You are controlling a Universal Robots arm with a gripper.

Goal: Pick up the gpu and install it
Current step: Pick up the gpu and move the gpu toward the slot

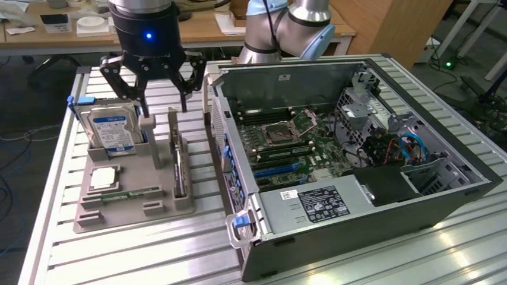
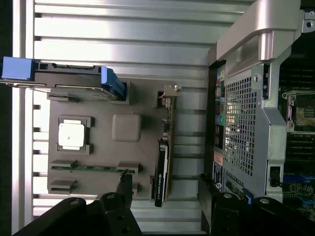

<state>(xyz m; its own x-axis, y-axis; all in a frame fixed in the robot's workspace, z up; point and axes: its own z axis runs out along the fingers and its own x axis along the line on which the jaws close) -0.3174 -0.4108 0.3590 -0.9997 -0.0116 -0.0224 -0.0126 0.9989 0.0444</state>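
Gripper released and empty, hovering above grey holder; gpu stands on edge in holder's slot nearest computer case

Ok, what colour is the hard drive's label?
Blue and white; the label shows best in the exterior view.

The gpu stands edge-on in the holder, its faces mostly hidden.
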